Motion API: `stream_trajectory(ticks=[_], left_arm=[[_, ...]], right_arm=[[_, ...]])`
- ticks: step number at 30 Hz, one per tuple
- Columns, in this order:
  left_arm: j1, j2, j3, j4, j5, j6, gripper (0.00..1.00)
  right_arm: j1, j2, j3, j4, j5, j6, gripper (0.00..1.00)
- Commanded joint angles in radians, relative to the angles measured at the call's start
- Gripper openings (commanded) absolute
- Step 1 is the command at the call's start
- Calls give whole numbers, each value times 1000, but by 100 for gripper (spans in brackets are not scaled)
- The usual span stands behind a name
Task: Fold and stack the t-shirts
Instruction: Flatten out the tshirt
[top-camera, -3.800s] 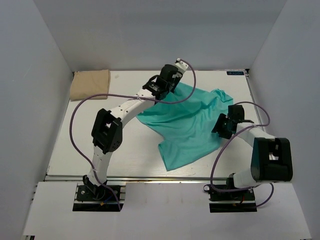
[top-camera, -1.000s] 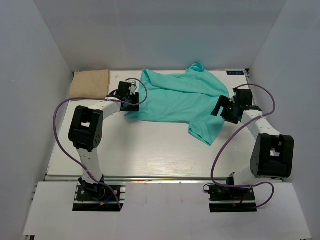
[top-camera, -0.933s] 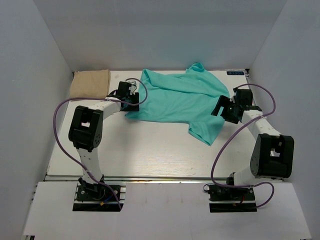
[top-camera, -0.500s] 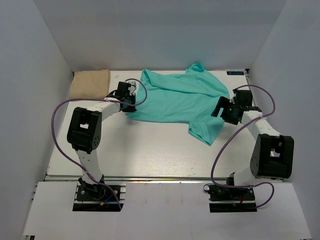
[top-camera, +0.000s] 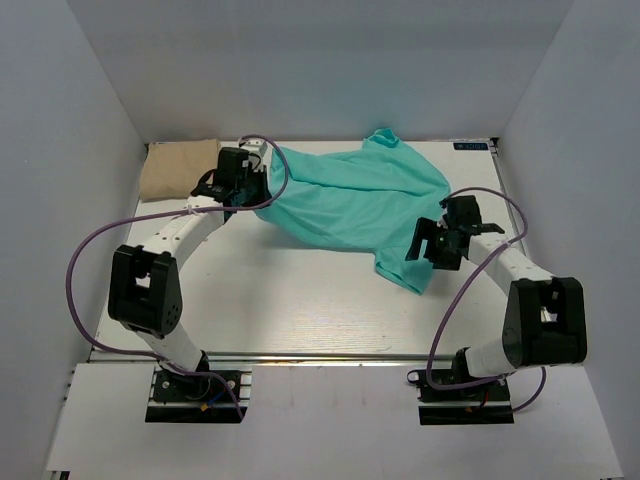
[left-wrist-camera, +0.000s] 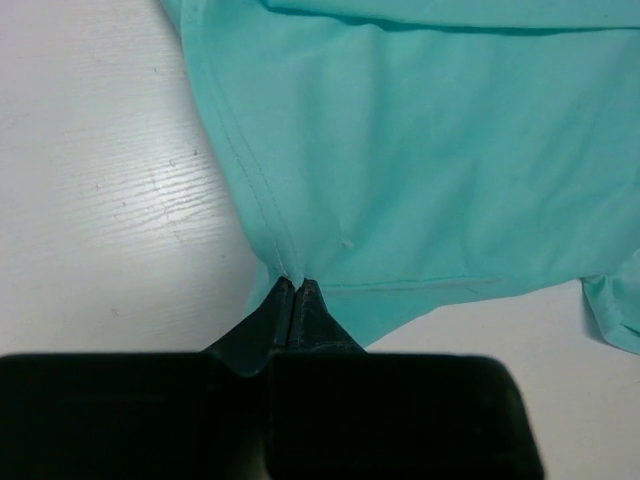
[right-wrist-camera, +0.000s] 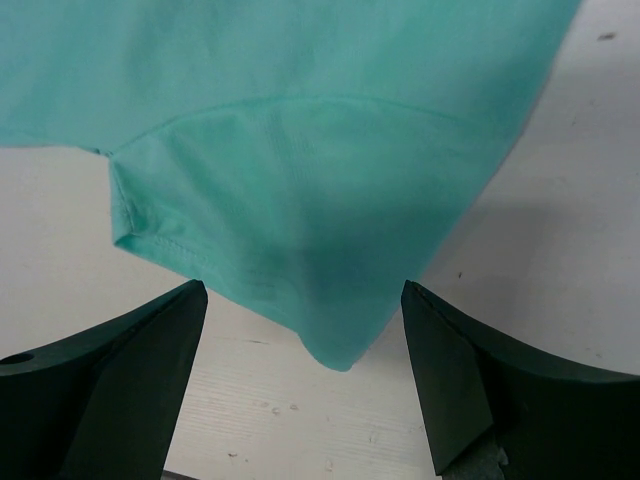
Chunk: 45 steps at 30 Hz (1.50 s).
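Tool (left-wrist-camera: 291, 300) clamped on teal t-shirt (left-wrist-camera: 420, 160) hem

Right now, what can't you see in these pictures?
- Left wrist view: how much teal shirt the left claw pinches; its tips hide that.
- Right wrist view: most of the shirt, cut off by the top edge.
- Top view: folds of the tan shirt, too small.

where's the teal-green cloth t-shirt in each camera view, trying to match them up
Top external: the teal-green cloth t-shirt lies spread across the far middle of the white wood-grain table.
Left wrist: it fills the upper right; the left gripper is shut on its hem.
Right wrist: it fills the top; its corner shows between the fingers of the open right gripper.
Shared landmark: the white wood-grain table, beside the shirt in all three.
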Motion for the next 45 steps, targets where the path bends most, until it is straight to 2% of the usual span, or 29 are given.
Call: stream_trajectory(ticks=[1, 8, 12, 18, 21, 22, 24, 25, 27, 30, 38, 41, 45], left_arm=[[-6, -30, 26, -53, 14, -1, 5], [-6, -8, 16, -84, -14, -1, 8], [-6, -8, -15, -93, -14, -1, 17], [-6, 12, -46, -84, 41, -14, 29], [-15, 12, -72, -73, 52, -14, 36], [-15, 22, -81, -73, 64, -23, 40], [-15, 22, -81, -64, 91, -23, 42], [-15, 22, -92, -50, 104, -23, 42], [-15, 22, -102, -36, 126, -23, 45], [-15, 22, -102, -45, 126, -23, 47], [-15, 22, -112, -88, -3, -32, 47], [-15, 12, -112, -102, -6, -32, 48], [-15, -19, -130, -52, 78, 3, 60]], right_arm=[[39, 5, -28, -39, 32, 9, 84], [107, 18, -53, -73, 80, 20, 84], [134, 34, -83, -84, 108, 40, 84], [147, 49, -85, -74, 115, 66, 71], [150, 66, -64, -76, 114, 61, 48], [148, 68, -54, -76, 103, 58, 26], [148, 69, -47, -76, 100, 57, 16], [150, 68, -44, -76, 103, 54, 5], [148, 65, -41, -79, 106, 54, 1], [148, 54, -36, -79, 115, 51, 0], [148, 51, 12, -110, 135, 18, 0], [147, 60, 16, -108, 135, 17, 0], [147, 69, 18, -102, 172, 14, 0]])
